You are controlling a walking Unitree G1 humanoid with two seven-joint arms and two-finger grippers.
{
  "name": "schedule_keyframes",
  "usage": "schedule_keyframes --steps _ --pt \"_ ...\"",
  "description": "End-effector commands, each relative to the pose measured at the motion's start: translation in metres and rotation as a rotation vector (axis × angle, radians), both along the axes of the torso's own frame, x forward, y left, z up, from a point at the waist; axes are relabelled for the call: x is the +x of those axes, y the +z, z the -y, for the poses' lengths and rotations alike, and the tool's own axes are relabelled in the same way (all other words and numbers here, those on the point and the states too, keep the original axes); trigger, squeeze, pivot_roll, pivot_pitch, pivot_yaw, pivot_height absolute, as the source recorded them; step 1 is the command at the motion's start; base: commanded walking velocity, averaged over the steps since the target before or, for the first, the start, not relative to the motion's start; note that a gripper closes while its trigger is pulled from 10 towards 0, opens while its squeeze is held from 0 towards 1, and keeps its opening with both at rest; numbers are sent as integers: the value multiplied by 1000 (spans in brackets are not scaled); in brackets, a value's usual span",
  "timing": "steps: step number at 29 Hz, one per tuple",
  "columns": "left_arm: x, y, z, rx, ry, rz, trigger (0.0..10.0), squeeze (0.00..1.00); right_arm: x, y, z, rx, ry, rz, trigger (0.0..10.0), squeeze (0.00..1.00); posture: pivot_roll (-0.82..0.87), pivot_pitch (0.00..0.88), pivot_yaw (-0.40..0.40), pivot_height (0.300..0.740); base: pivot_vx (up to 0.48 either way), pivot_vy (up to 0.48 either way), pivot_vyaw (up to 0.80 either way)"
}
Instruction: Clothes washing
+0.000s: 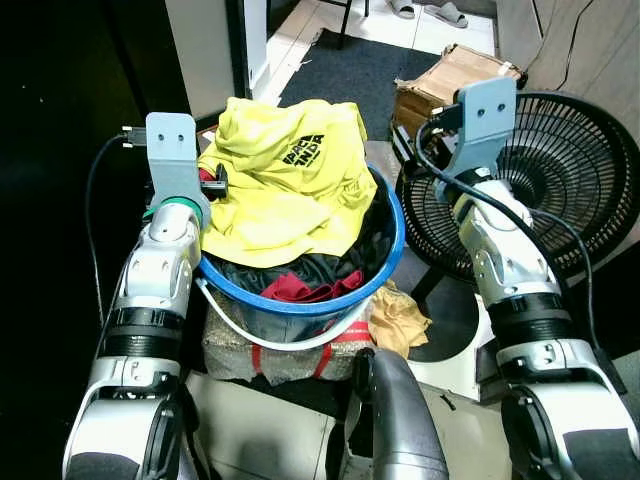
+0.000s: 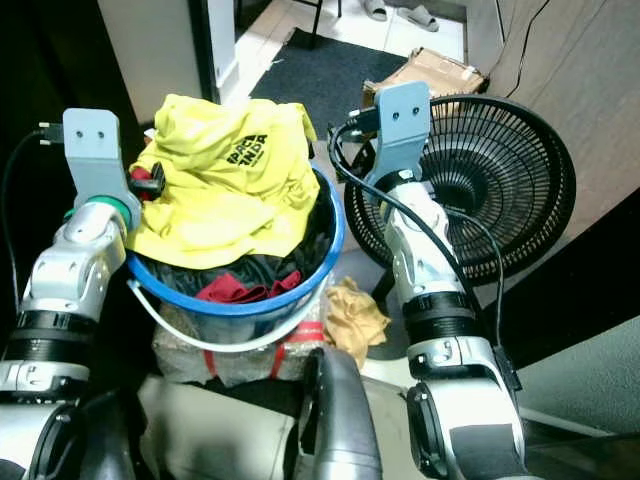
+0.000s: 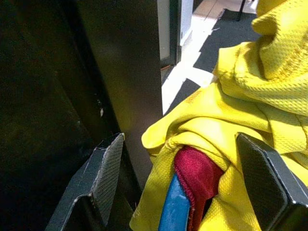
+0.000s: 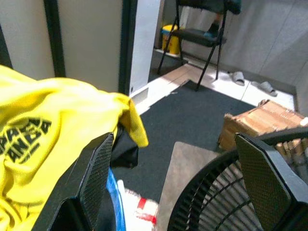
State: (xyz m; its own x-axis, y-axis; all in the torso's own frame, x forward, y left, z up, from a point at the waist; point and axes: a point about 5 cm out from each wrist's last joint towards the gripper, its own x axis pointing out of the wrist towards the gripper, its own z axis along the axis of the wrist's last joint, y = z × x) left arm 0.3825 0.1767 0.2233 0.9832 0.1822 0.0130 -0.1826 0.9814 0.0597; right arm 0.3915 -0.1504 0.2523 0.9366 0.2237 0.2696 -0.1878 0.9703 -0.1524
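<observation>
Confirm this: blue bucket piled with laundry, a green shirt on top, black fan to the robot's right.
Not quite. The shirt on top is yellow, with black lettering, as the left eye view shows. The rest stands: the blue bucket is piled with laundry, and the black fan is on the robot's right.

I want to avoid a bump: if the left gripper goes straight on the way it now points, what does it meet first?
Most likely the yellow mesh shirt heaped on the blue plastic bucket. The open left gripper straddles the bucket's rim, where a red cloth lies directly ahead under the shirt. Depth is unclear.
</observation>
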Motion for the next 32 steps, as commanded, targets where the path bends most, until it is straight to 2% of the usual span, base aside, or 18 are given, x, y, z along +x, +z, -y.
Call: schedule_keyframes --steps 1,2,3,4,9,10,13,14,16,17,18,19,22,25,26,32 --pt "2 -12 2 36 -11 -44 10000 0 1 3 0 -9 2 12 10000 0 -32 211 -32 385 0 0 0" --pt "4 -13 12 57 -45 -49 10000 0 0 1 2 -14 0 9 10000 0 -39 212 -30 385 0 0 0" --pt "4 -13 12 57 -45 -49 10000 0 0 1 2 -14 0 9 10000 0 -39 212 -30 385 0 0 0" --pt "11 -11 16 40 -46 -52 10000 0 -2 -4 1 -53 29 4 10000 0 -48 206 -27 385 0 0 0" --pt "17 -5 11 -21 -33 -42 10000 0 -7 -9 -3 -116 94 5 10000 0 -49 197 -24 385 0 0 0" --pt "17 -4 10 -32 -64 -43 10000 0 -11 -16 -2 -165 145 -7 10000 0 -45 192 -21 385 0 0 0" --pt "16 -3 13 -34 -90 -40 10000 0 -10 -17 -2 -177 144 -7 10000 0 -46 186 -12 385 0 0 0" --pt "15 -3 14 -36 -108 -37 10000 0 -8 -17 -2 -181 139 -6 10000 0 -46 186 -12 385 0 0 0" --pt "13 -2 19 -40 -129 -17 10000 0 2 -5 -16 -203 141 22 10000 0 -50 174 -12 385 0 0 0" --pt "13 -2 19 -40 -129 -17 10000 0 2 -5 -16 -203 141 22 10000 0 -50 174 -12 385 0 0 0" --pt "11 -1 21 -53 -130 -3 10000 0 11 3 -26 -194 118 13 10000 0 -34 147 -29 385 0 0 0" --pt "11 -1 21 -53 -130 -3 10000 0 11 3 -26 -194 118 13 10000 0 -34 147 -29 385 0 0 0" --pt "8 2 22 -74 -127 29 10000 0 24 12 -39 -156 65 -41 10000 0 -10 140 -50 385 0 0 0" --pt "7 3 22 -74 -129 35 10000 0 25 11 -40 -146 58 -56 10000 0 -10 140 -50 385 0 0 0" --pt "4 3 17 -67 -115 41 10000 0 24 4 -41 -149 76 -72 10000 0 27 156 -80 385 0 0 0" --pt "-9 7 1 -51 -59 59 10000 0 20 -23 -45 -159 128 -134 10000 0 84 186 -115 385 0 0 0"
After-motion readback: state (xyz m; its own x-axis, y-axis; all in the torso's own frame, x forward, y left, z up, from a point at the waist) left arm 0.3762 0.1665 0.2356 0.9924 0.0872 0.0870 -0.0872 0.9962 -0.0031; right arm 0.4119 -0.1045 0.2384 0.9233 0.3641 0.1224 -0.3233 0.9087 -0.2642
